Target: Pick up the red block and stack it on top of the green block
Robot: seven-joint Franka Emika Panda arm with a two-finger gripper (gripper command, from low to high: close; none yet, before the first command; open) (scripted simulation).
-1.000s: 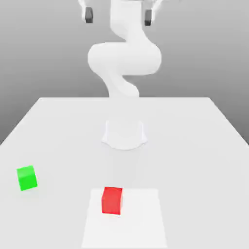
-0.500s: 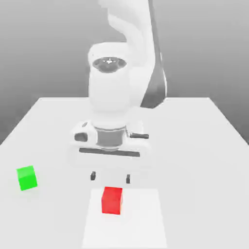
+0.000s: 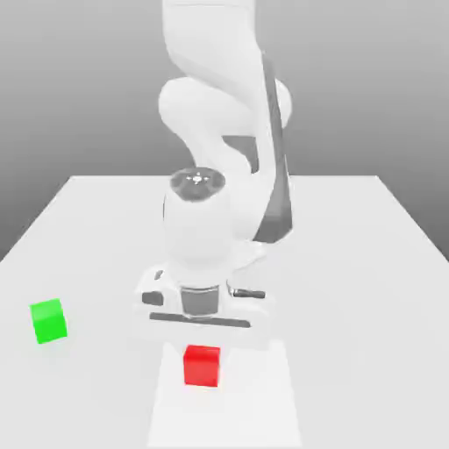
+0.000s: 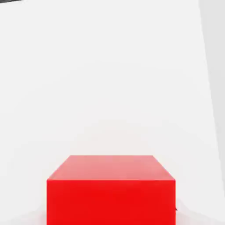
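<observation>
We see the white arm (image 3: 215, 158) bent down over the front of the white tabletop (image 3: 351, 263), its hand lowered right over the red block (image 3: 202, 366), which sits on the tabletop in the lower centre of the exterior view. The gripper (image 3: 202, 344) is at the block's top edge, its fingers hidden behind the hand's body and the block itself, so we cannot see them directly; we take the gripper to be drawn in narrow on the red block, which rests on the surface. The block stands on a slightly brighter rectangular patch (image 3: 254, 403) of the tabletop that runs to the bottom edge of the frame. The green block (image 3: 48, 321) lies well apart from it — at the left edge of the exterior view, a little higher in the frame than the red one, sitting flat and untouched. In the hand view the red block (image 4: 110, 189) fills the lower middle of the picture, its top face and one side face showing — plain white tabletop (image 4: 110, 66) stretches beyond it.
</observation>
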